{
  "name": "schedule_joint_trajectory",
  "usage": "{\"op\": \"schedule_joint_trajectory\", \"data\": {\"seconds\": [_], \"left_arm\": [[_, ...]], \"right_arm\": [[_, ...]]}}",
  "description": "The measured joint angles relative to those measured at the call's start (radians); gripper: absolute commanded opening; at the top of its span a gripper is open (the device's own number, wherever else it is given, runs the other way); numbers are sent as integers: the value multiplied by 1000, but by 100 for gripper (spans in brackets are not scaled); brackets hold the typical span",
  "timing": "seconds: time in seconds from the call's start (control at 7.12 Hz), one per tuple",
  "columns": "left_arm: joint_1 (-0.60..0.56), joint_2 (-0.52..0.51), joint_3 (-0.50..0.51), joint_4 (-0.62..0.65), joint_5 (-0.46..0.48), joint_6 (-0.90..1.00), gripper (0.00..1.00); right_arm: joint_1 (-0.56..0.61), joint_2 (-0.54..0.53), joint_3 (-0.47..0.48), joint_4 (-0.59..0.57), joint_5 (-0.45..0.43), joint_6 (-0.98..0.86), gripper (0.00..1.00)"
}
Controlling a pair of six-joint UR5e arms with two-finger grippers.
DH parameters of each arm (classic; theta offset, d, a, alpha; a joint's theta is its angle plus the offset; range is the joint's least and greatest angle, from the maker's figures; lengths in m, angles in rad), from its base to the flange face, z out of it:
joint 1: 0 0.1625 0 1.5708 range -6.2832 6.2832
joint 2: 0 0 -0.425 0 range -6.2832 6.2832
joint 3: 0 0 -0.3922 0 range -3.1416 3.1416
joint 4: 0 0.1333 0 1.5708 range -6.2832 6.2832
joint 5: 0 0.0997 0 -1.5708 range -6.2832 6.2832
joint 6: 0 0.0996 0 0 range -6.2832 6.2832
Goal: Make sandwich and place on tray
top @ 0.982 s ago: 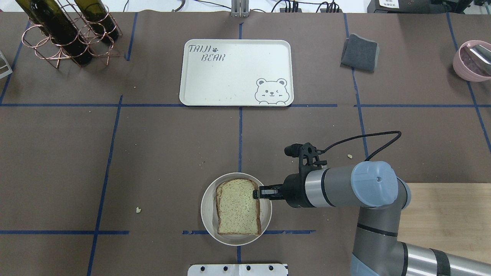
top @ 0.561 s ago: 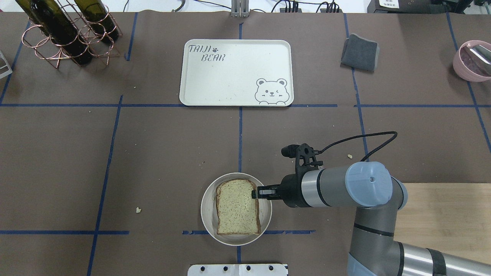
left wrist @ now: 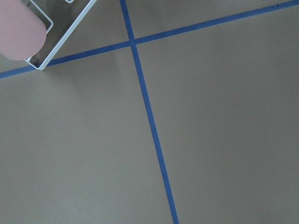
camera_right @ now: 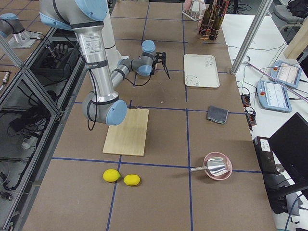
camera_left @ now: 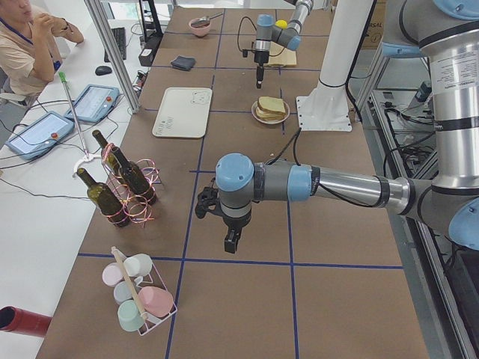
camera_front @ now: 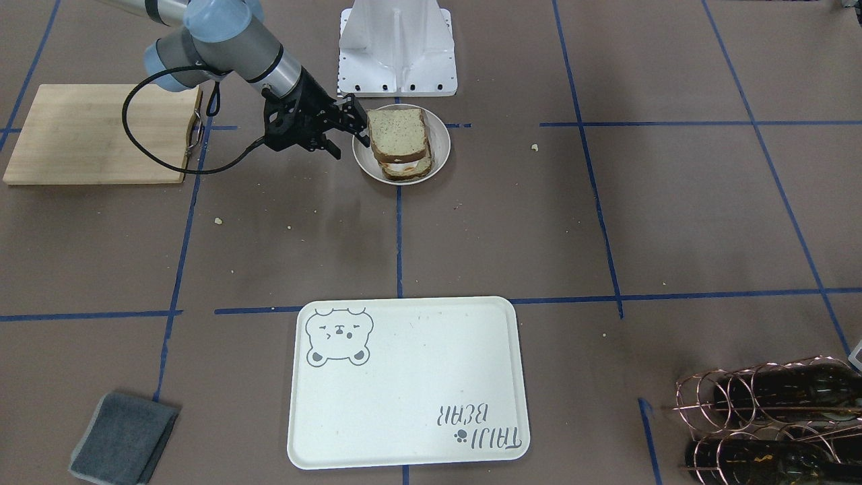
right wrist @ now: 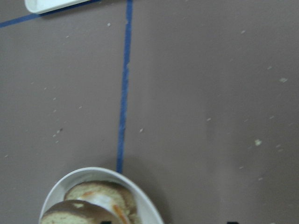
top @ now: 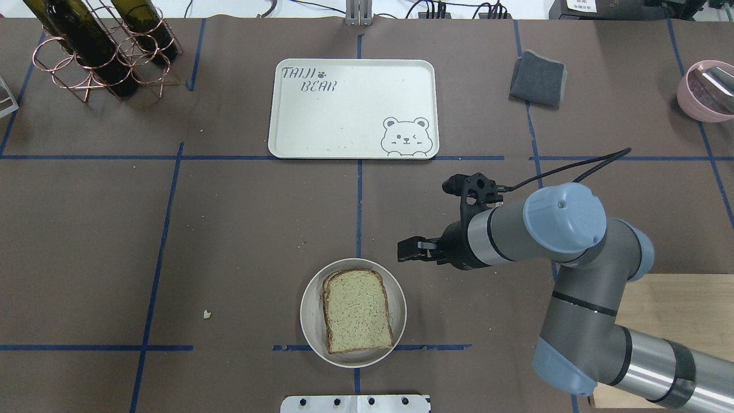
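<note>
The sandwich (top: pixel 356 310) lies on a round white plate (top: pixel 309 321) near the robot's edge of the table. It is two speckled bread slices with white egg and an orange yolk between them, as the front view (camera_front: pixel 401 138) and right wrist view (right wrist: pixel 93 205) show. My right gripper (top: pixel 401 251) hovers open and empty, off the plate's far right side and apart from the bread. The cream tray (top: pixel 352 109) with the bear drawing lies empty beyond it. My left gripper (camera_left: pixel 232 241) shows only in the left side view, over bare table. I cannot tell whether it is open.
A wooden cutting board (top: pixel 671 321) lies under the right arm. A grey cloth (top: pixel 538 78) and a pink bowl (top: pixel 705 89) are at the far right. A wine bottle rack (top: pixel 103 46) is at the far left. A cup rack (camera_left: pixel 138 299) stands near the left gripper.
My right gripper, which held the top slice's right edge, has let go, opened, and moved away toward the tray. The sandwich stays on the plate.
</note>
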Motion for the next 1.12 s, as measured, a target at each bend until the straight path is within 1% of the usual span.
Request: {"op": "schedule_joint_trajectory", "data": {"seconds": [0.28, 0.42, 0.56, 0.7, 0.98, 1.12], "left_arm": [[0, -23, -5, -5, 3, 0, 100], [1, -41, -6, -9, 8, 0, 100], [7, -65, -5, -16, 14, 0, 100], [14, -99, -11, -20, 17, -1, 100], [17, -177, -29, -43, 16, -8, 100], [16, -210, -29, -73, 13, -11, 100]], "right_arm": [[133, -12, 70, -279, 74, -210, 100], [198, -46, 96, -366, 99, -351, 100], [271, -113, 110, -404, 113, -518, 100], [368, -202, 115, -415, 138, -712, 100], [617, -395, 112, -425, 252, -1097, 100], [716, -480, 106, -427, 281, -1201, 100]]}}
